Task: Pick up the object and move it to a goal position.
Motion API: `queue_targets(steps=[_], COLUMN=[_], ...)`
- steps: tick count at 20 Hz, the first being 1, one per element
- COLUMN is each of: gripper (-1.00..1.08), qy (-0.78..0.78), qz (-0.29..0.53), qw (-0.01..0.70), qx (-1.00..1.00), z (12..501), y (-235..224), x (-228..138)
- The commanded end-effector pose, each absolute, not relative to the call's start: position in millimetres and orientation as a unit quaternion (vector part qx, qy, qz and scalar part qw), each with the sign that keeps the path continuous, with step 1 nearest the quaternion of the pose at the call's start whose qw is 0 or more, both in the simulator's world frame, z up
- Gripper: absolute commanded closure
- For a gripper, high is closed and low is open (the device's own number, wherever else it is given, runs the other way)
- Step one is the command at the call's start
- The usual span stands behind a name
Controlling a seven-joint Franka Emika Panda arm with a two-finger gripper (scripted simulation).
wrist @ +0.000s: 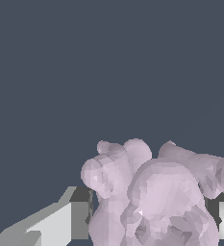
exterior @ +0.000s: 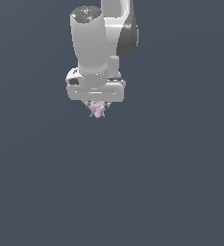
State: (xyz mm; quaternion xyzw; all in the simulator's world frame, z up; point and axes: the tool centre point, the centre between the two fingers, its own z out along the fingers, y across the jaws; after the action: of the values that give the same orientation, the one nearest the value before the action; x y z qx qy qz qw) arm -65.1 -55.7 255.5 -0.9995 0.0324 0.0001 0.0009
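Observation:
The object [exterior: 98,109] is a tiny pale pink-lilac lumpy figurine with knobby bumps. In the exterior view it hangs just under the white gripper [exterior: 97,106], held between the fingers, which it mostly hides. The arm reaches down from the top of that view. In the wrist view the object [wrist: 156,197] fills the space between the two grey-white fingertips [wrist: 60,223], which press on it from both sides. The gripper [wrist: 147,221] is shut on the object.
A plain dark blue-grey surface [exterior: 156,182] fills both views around the arm. No other objects, containers or edges show.

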Motion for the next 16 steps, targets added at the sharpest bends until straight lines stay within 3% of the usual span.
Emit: queue_targets(steps=[1,16], gripper=[1.08,1.08], qy=[0.032,0.032], qz=[0.000,0.000], qw=[0.001,0.001], qx=[-0.999,-0.999], z=[275.7,359.7], y=[-65.7,-107.7], x=[-80.2,-137.2])
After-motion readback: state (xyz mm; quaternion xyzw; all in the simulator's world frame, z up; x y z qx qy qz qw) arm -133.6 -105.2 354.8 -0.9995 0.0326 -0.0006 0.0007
